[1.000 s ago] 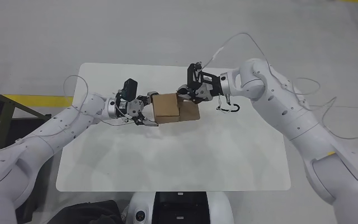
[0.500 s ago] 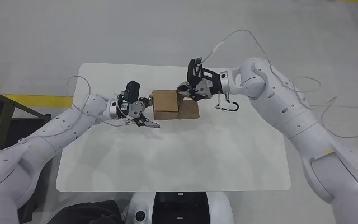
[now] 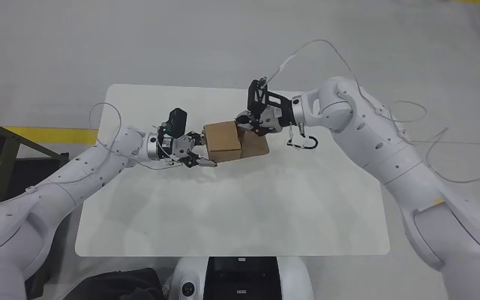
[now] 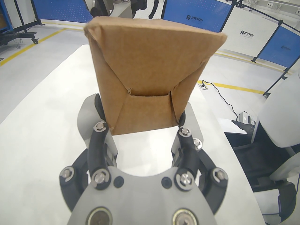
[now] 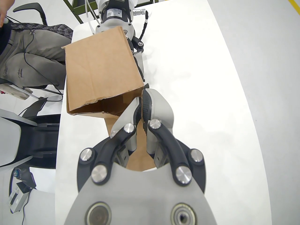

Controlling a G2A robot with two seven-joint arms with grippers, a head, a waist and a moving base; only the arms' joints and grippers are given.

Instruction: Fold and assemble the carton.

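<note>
Cardboard carton (image 3: 224,141) over white table (image 3: 225,217), between left tool (image 3: 198,149), right tool (image 5: 141,103).

One carton (image 3: 224,140), two end effectors (image 3: 200,151) (image 3: 244,124)

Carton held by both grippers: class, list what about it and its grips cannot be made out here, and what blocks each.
- Top view: underside and inside of the carton, covered by its own top panel.
- Left wrist view: where the right gripper grips, behind the carton's upper edge.
- Right wrist view: one finger of the left gripper, behind the carton's body.
</note>
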